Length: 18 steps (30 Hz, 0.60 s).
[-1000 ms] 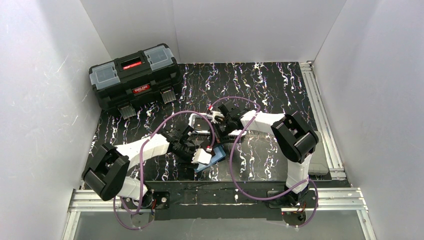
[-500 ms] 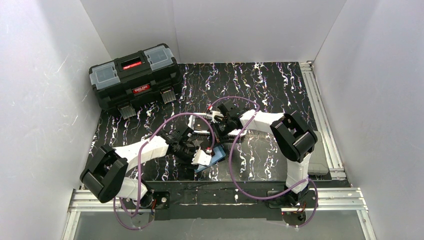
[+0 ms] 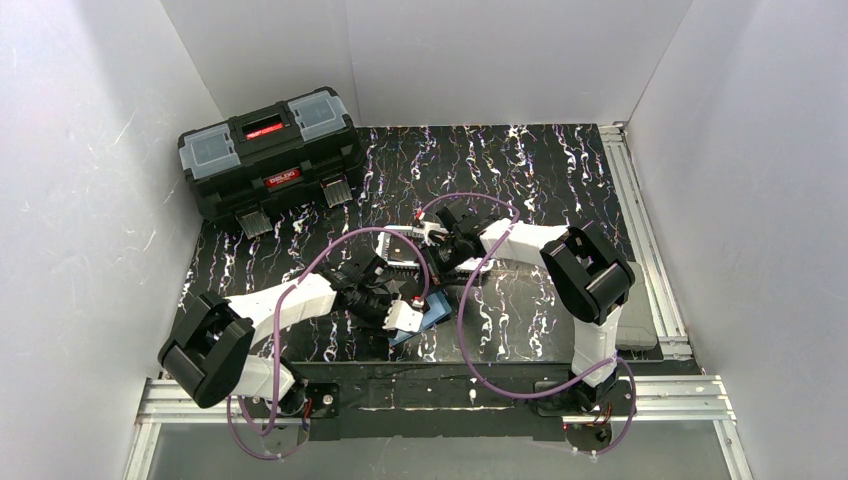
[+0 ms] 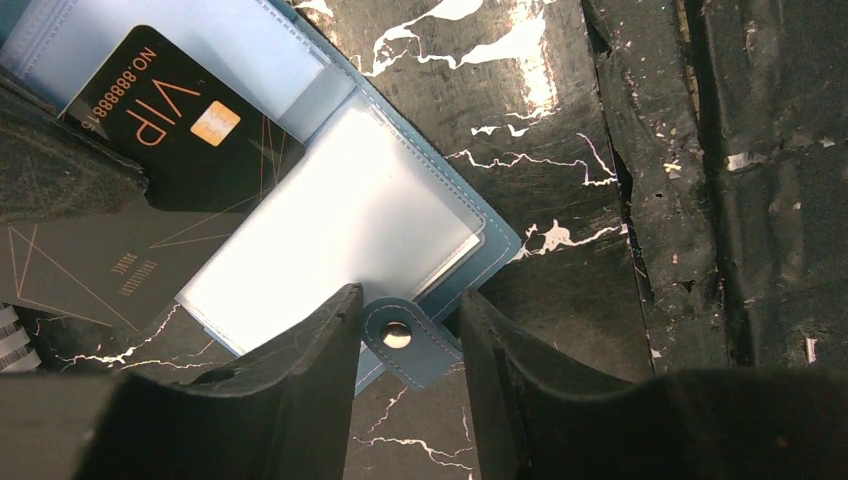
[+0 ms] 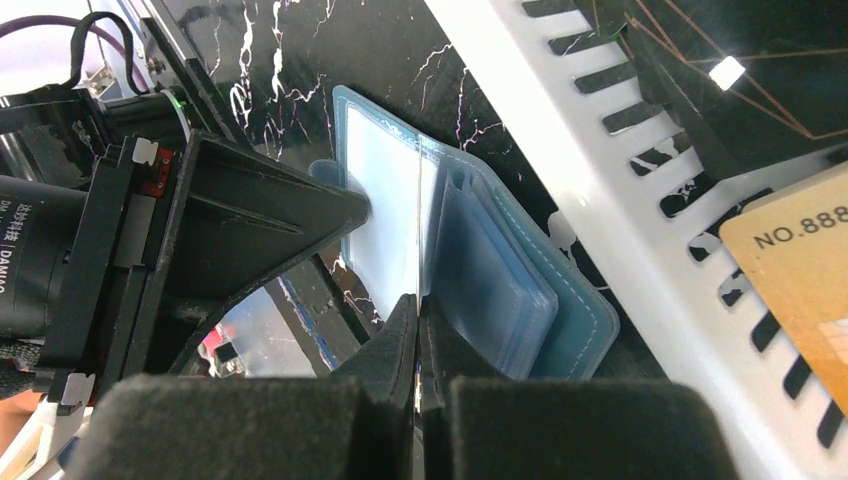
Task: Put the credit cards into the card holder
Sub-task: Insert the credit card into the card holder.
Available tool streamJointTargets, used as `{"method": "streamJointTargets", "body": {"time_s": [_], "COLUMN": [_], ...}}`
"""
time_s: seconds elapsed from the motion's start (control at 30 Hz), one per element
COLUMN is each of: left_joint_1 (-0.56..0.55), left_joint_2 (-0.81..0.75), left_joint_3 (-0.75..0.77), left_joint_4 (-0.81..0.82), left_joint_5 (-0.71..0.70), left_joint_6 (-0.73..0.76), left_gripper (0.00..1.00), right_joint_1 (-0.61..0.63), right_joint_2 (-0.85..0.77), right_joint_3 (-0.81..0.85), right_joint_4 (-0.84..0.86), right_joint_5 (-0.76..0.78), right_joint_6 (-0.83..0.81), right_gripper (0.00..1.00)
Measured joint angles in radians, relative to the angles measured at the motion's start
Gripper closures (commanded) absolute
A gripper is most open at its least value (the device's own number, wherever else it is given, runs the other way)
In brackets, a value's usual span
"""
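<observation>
Only the left wrist view shows the left end effector [image 4: 405, 300] part open astride the snap tab [image 4: 397, 335] of the open card holder [image 4: 340, 210] on the tabletop [image 4: 560, 120]. A black VIP card [image 4: 190, 130] is at the holder's sleeves. Only the right wrist view shows the right end effector [image 5: 417, 305] pinched shut on the edge-on black VIP card. An orange card [image 5: 800, 270] lies cut off in the white mesh basket [image 5: 600, 200]. From above, the arms hide most of this.
</observation>
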Motion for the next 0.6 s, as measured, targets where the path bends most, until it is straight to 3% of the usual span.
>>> {"method": "streamJointTargets", "body": {"time_s": [0.6], "left_joint_1": [-0.011], "left_joint_2": [-0.002], "left_joint_3": [0.000], "left_joint_4": [0.003], "left_joint_5": [-0.018], "left_joint_6": [0.000], "left_gripper": [0.66], "right_joint_1": [-0.030], "right_joint_2": [-0.003], "right_joint_3": [-0.024], "right_joint_4": [0.066], "right_joint_5": [-0.026], "right_joint_6": [0.041], "right_gripper": [0.99]}}
